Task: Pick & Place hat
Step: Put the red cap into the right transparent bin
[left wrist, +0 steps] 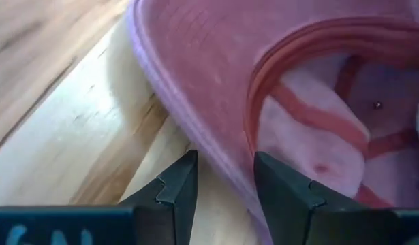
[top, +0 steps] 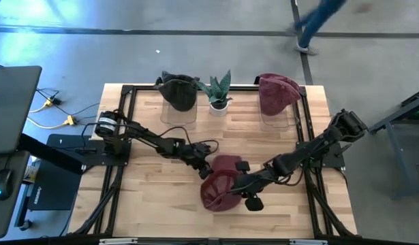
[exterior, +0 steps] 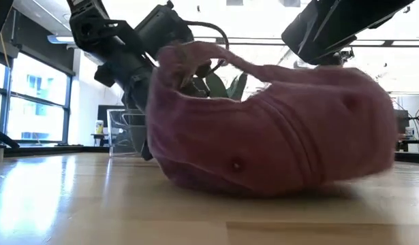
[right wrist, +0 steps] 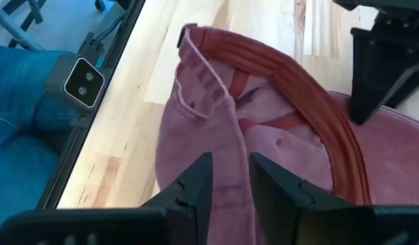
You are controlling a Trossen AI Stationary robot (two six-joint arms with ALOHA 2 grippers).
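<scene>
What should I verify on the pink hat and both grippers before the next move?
1. Left gripper on the pink hat: ok, fingers straddle the brim edge.
2. Right gripper on hat fabric: ok, fingers astride a fold.
3. Hat off the table: not ok, it rests on the wood.
4. Firmness of both grips: cannot tell.
5. Spare stand: not ok; the dark hat and another pink hat occupy stands.
</scene>
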